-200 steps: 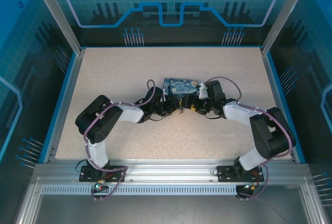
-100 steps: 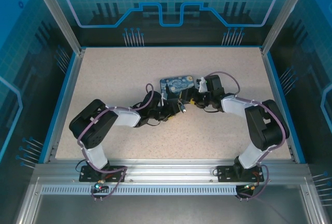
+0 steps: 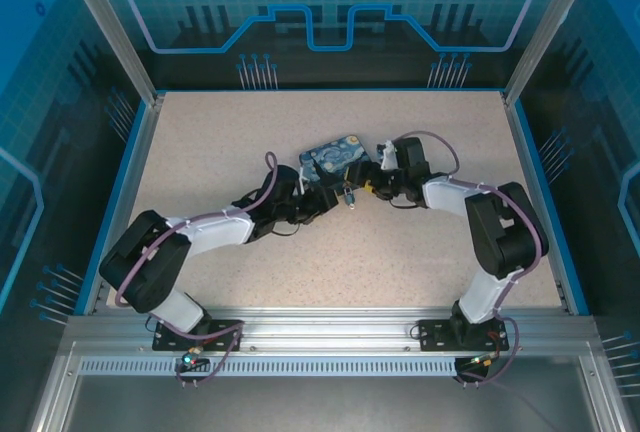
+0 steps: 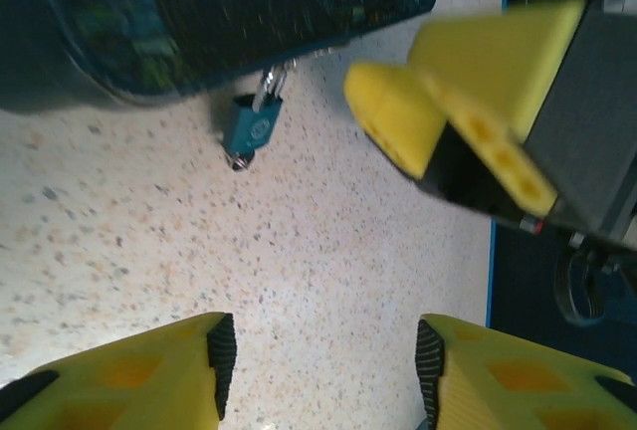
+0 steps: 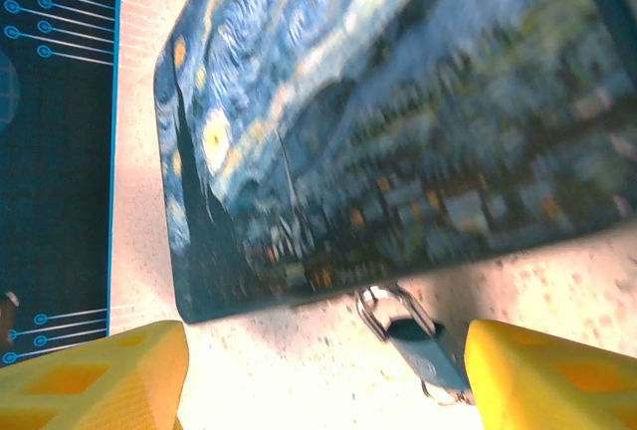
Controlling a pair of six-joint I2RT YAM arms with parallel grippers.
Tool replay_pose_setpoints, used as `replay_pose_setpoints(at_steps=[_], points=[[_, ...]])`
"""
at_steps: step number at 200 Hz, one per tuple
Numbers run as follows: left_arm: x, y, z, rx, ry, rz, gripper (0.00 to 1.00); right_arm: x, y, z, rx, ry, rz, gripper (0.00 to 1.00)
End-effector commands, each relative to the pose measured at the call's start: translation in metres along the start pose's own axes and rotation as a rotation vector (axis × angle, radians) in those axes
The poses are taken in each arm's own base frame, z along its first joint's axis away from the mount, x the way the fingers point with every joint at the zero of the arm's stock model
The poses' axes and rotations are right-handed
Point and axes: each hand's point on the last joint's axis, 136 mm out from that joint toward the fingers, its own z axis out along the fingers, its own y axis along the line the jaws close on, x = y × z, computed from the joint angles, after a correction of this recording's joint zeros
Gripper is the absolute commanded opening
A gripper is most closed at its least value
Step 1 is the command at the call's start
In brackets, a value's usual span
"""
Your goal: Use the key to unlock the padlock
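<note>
Small teal padlock [image 4: 251,126] on swirl-printed case [image 3: 335,156], both grippers with fingers parted
Case: flat block, blue swirls and yellow specks, lying tilted on the speckled table [image 3: 230,132] between the two arms. Padlock: hooked by its shackle to the case's near edge, body lying on the table. Left gripper [image 4: 320,360]: fingers spread, nothing between them, short of the padlock. Right gripper [image 5: 323,355]: fingers wide apart, clamping nothing, padlock just beside one finger in the right wrist view. Key: too small to make out
</note>
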Motion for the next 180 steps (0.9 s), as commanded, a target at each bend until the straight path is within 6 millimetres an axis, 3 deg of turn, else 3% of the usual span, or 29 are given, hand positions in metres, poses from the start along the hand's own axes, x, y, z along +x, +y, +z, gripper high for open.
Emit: replay_pose_setpoints(at_steps=[1,74,180], points=[[-0.021,-0.009,-0.013,-0.018,-0.052,0.049,0.55,0.009,-0.007,-0.015,0.035,-0.013,-0.044,0.74],[-0.053,-0.013,-0.028,-0.018,-0.123,0.062,0.62,0.029,-0.047,0.0,0.162,0.045,-0.095,0.6],[-0.055,-0.006,-0.033,-0.01,-0.14,0.028,0.63,0.044,-0.045,0.03,0.178,0.1,-0.183,0.5]])
